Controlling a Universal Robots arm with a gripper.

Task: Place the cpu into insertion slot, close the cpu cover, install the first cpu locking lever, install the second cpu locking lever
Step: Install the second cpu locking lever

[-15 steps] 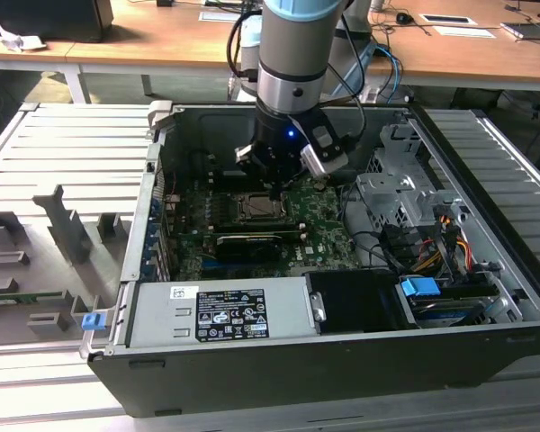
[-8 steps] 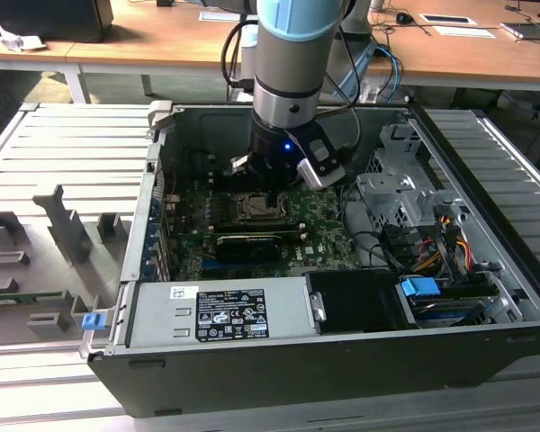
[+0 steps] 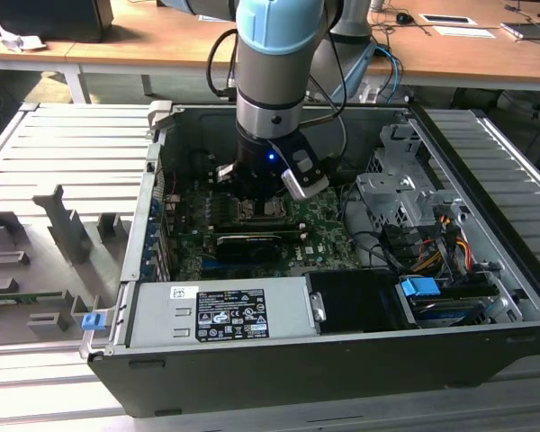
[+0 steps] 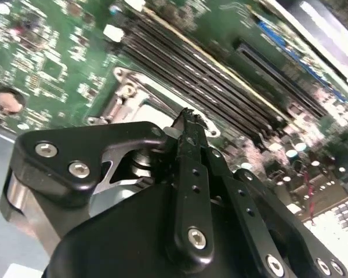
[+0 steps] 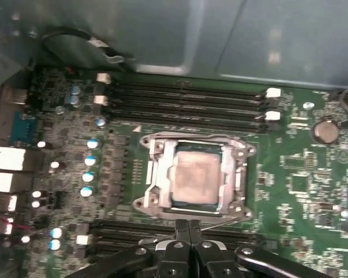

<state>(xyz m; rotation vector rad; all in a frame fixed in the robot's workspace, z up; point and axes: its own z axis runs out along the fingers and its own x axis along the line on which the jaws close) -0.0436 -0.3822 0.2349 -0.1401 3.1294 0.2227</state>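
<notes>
1 open computer case [image 3: 486,180] lies on its side on the slatted table [image 3: 63,153], with the arm reaching down into it over the green motherboard [image 5: 301,174]. On that board, the insertion slot [image 5: 148,202] sits between 2 banks of long black memory slots [image 5: 185,98]. The cpu cover [image 5: 239,179] looks lowered, its silvery frame lying flat around the cpu [image 5: 195,176], whose dull metal face shows through the window — so, as I judge it, seating the chip and closing the cover are done. A thin wire-like locking lever [image 5: 220,219] runs along the socket edge nearest the end effector; whether it is hooked down I cannot tell, and the other lever I cannot make out. The end effector [image 5: 188,227] hovers just beside that edge, its 2 fingers pressed together and gripping nothing — tips close to the lever.
</notes>
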